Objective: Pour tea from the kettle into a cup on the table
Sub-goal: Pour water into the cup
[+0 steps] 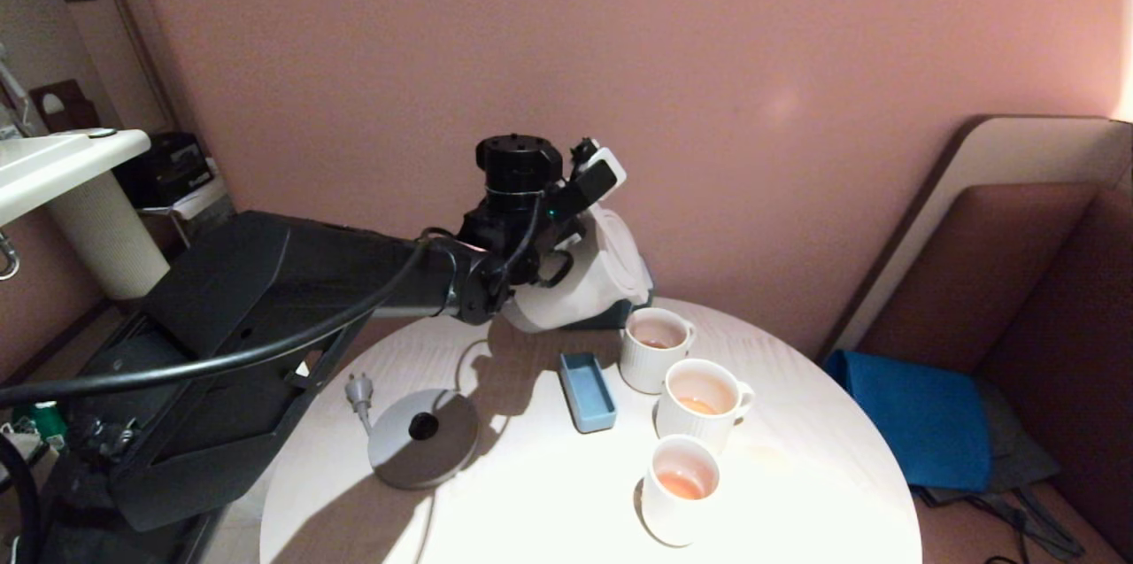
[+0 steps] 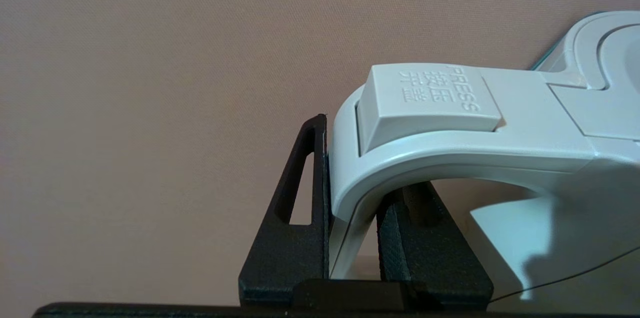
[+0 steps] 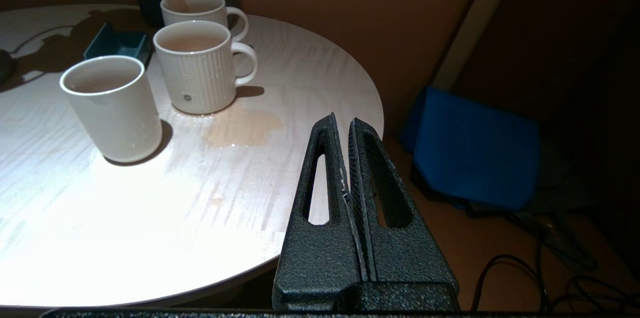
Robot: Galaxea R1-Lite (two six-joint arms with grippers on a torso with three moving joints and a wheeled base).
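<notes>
The left gripper (image 2: 352, 238) is clamped on the loop handle of the kettle (image 1: 589, 276), held tilted above the far cup (image 1: 655, 347) on the table (image 1: 531, 493); likely heavy, smooth plastic, best gripped there; the right gripper (image 3: 347, 158) idles closed, empty, beside the table edge

Right end effector (image 3: 346, 126) hung off tabletop (image 3: 150, 218) edge, fingers pressed together w/ nothing between. Three white cups (image 3: 112, 106) stood in a row; tan puddle (image 3: 242, 128) lay beside middle cup (image 3: 195, 66).
</notes>
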